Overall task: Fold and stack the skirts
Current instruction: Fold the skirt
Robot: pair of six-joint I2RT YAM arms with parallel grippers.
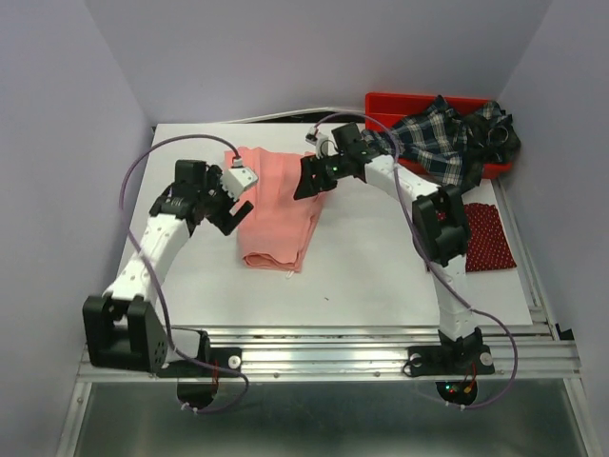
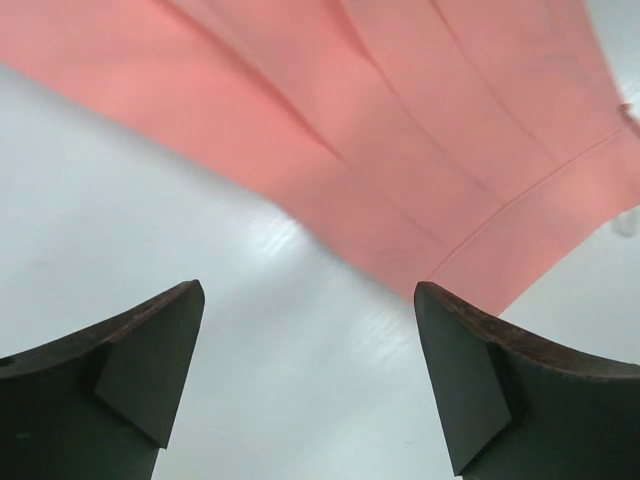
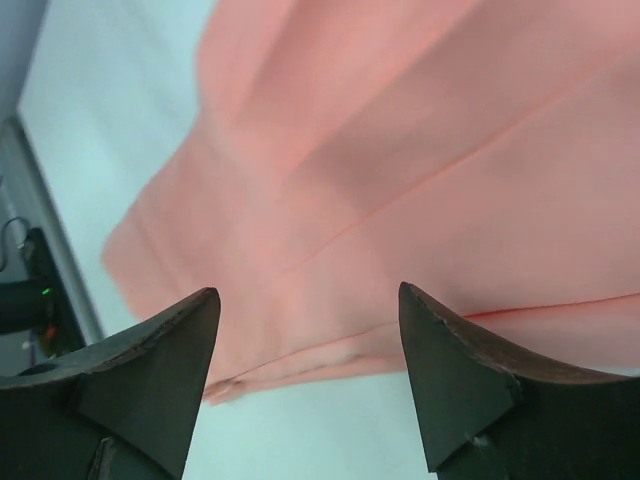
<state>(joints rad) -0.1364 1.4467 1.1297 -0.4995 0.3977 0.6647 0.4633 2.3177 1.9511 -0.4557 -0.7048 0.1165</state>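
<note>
— How is the left hand [image 2: 305, 300] standing?

— Its two fingers are wide apart and nothing is between them. It hangs over the bare white worktop [image 1: 381, 276], just beside the left edge of the salmon-pink skirt [image 1: 281, 214].

— And the right hand [image 3: 308, 300]?

— Also spread wide and holding nothing. It is above the right edge of the same skirt. If the fingers touch the cloth, I cannot tell.

— Where are the other skirts?

— The plaid skirt [image 1: 442, 138] lies in a heap over the red bin [image 1: 400, 102] at the far right corner. The dark red dotted skirt [image 1: 490, 238] lies flat at the right side of the worktop, beside the right arm.
</note>
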